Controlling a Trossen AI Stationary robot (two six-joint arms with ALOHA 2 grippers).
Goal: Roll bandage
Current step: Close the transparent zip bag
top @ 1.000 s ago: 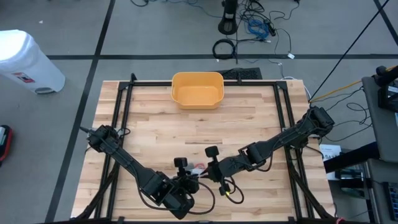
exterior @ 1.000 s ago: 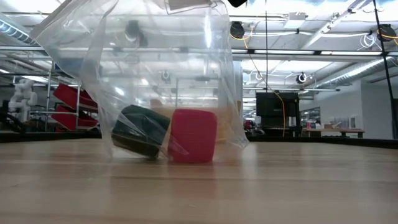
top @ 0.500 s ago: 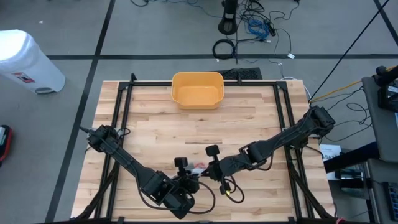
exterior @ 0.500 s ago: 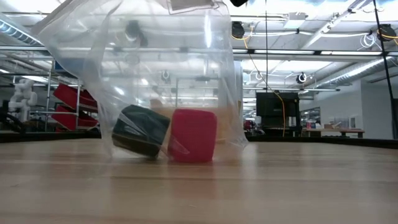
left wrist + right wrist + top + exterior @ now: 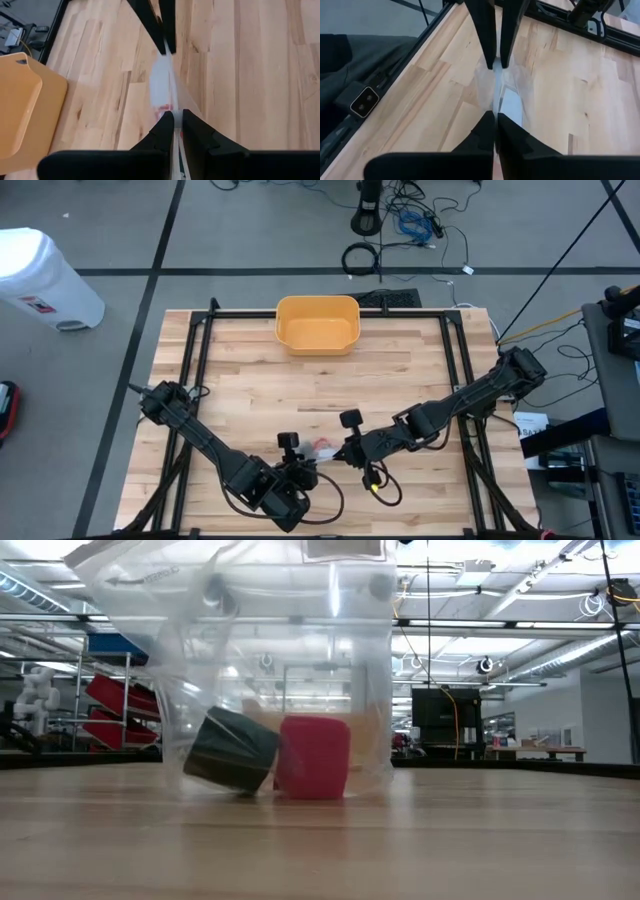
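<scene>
Two grippers hold a clear plastic bag (image 5: pixel 270 670) upright near the front edge of the wooden bench (image 5: pixel 400 370). The left gripper (image 5: pixel 173 117) has its fingers drawn nearly together on the bag's top edge, the thin film pinched between them. The right gripper (image 5: pixel 494 118) faces it from the other side, its fingers pressed together on the same edge. Inside the bag, at its bottom, sit a dark roll (image 5: pixel 230 750), tilted, and a red roll (image 5: pixel 314 757) just beside it, the two touching; both rest on the bench through the plastic. From above, the arms cover most of the bag, leaving only a pale patch and a trace of red between the grippers. A yellow tub (image 5: pixel 317 323) stands at the back edge, well apart.
</scene>
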